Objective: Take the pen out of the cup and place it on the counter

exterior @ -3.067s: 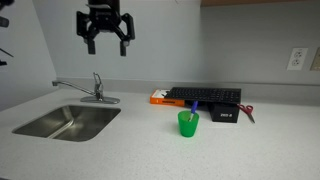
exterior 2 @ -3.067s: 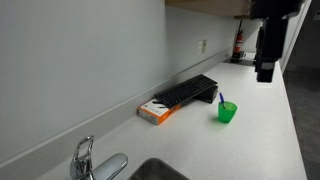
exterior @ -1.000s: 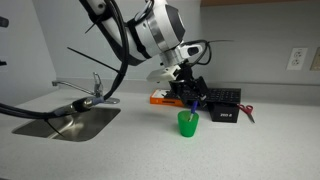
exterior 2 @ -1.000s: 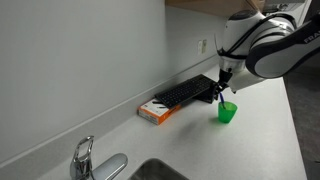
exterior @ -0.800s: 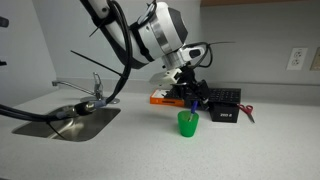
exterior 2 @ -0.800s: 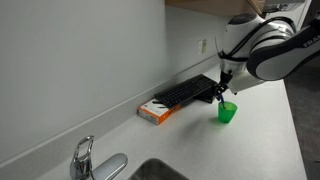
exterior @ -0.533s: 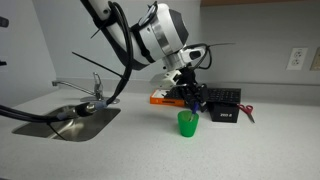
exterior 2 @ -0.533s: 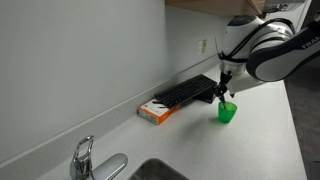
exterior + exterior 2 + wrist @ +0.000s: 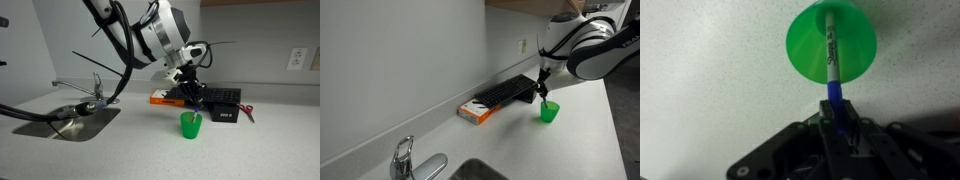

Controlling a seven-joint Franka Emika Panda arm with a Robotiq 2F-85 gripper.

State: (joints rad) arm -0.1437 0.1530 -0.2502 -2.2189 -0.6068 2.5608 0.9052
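Wrist view, lower centre: black two-finger Robotiq gripper (image 9: 837,118), fingers drawn together and pinching the blue upper end of the pen. Next out: thin blue-purple pen with a paler printed barrel (image 9: 830,55), running up the middle of the frame, its lower part inside the cup and crossing the rim nearest the gripper. Around it, upper centre: small bright green translucent plastic cup (image 9: 802,48), standing on the broad light grey-white speckled counter (image 9: 710,90). Exterior view, lower left: inset steel sink (image 9: 65,122) with chrome faucet (image 9: 97,88). Centre: cup with the gripper directly above it, pen bridging the two. Behind, right of centre: small black box (image 9: 224,112), red-handled tool (image 9: 247,114) just beside it, flat black keyboard (image 9: 228,94), flat orange box (image 9: 158,98) towards the wall. Upper right: white wall outlet (image 9: 296,58). Change noted: three seconds ago the gripper hung spread near the top of the frame, well apart from the cup. Within the last second it settled over the pen and its fingers narrowed onto it, and the cup seems to have shifted a touch to the right. Status, judged: grasp made, pen not yet out of the cup, lift and placement on the counter remaining.
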